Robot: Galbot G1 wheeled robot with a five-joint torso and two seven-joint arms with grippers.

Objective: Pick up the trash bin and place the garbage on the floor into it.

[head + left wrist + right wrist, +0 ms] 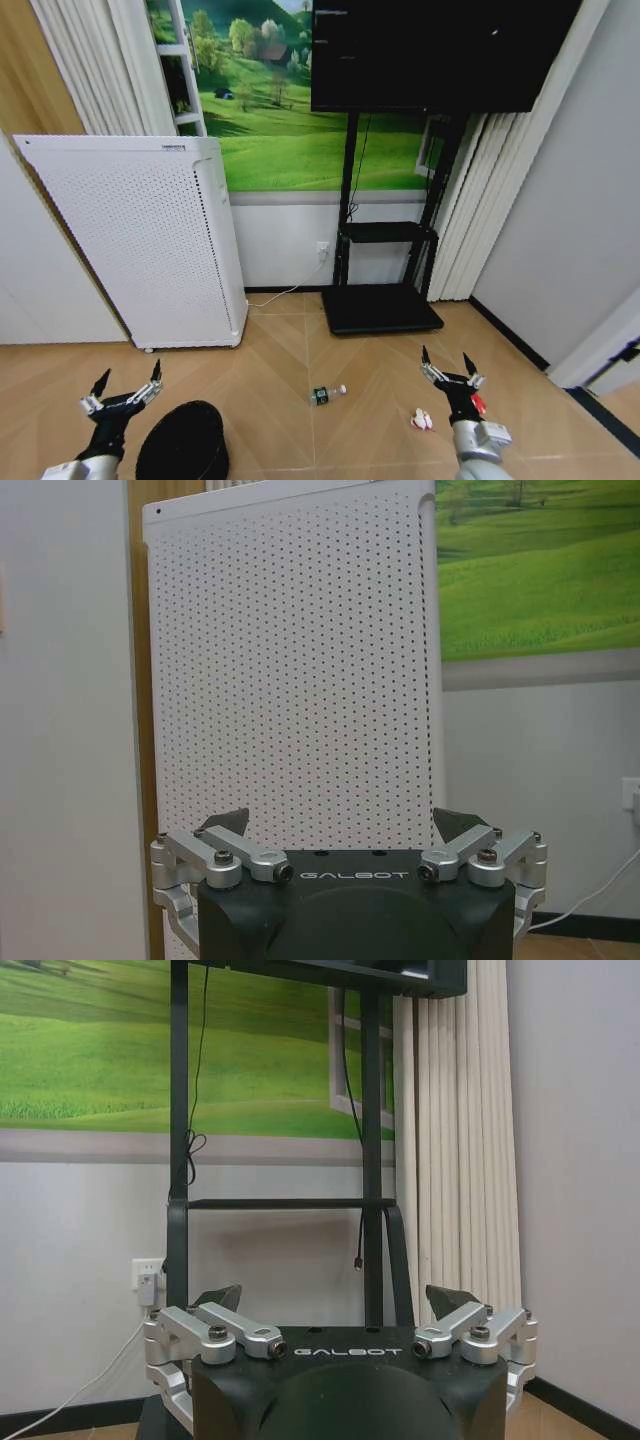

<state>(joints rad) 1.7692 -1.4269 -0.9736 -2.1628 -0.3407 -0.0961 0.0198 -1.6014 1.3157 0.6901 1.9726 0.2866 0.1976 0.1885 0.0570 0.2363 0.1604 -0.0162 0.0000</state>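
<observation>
The trash bin (185, 445), a small round black wastebasket, stands on the floor (290, 350) at the lower left of the head view. My left gripper (128, 383) hovers open just to its left and points at the white appliance; its fingers (225, 822) are spread with nothing between them. The garbage lies ahead: a tiny clear bottle (326, 394) with a green label, a white-and-red wrapper (422, 420), and a red scrap (479, 403) partly behind my right gripper (448, 362). The right gripper (335, 1298) is open and empty, raised above the floor.
A tall white perforated appliance (150, 240) stands against the left wall. A black TV stand (385, 300) with a wide base sits ahead, and a white cable (290, 290) runs to a wall socket. Curtains and a grey wall close the right side.
</observation>
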